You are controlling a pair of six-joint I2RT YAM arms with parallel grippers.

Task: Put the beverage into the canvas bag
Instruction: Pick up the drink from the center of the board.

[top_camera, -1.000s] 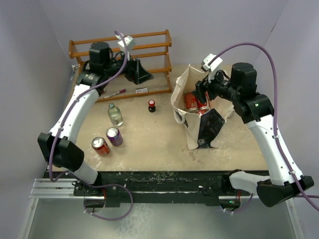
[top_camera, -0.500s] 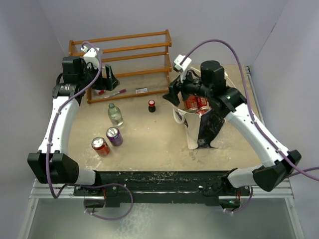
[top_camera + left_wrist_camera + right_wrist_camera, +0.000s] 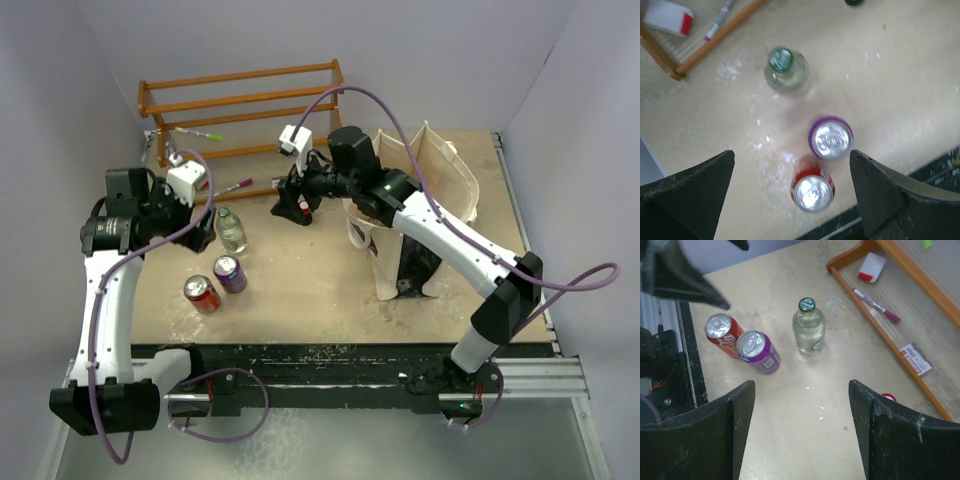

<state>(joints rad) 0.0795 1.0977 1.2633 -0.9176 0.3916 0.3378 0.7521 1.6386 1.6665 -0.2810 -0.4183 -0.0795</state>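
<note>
Left hand (image 3: pixel 792 155): over the last second it has swung away from the wooden rack (image 3: pixel 240 110) and its fingers have spread wide. It now hangs empty above the near-left group of drinks. Below it stand the red can (image 3: pixel 812 189) and the purple can (image 3: pixel 830 138), just beside each other, with the clear bottle (image 3: pixel 786 70) further back. All three are upright on the worktop (image 3: pixel 300 290).

Right hand (image 3: pixel 800 385): it has left the mouth of the canvas bag (image 3: pixel 440 175) and travelled left. It now sits close to the small dark bottle (image 3: pixel 303 212), fingers apart and holding nothing.

I judge one delivery finished and the next pick being lined up. Four drinks remain outside the bag.

The bag stands upright on the right half of the worktop. It is cream cloth with a slack, open mouth and a black panel on the near side. The right arm crosses the opening, so I cannot confirm its contents.
</note>
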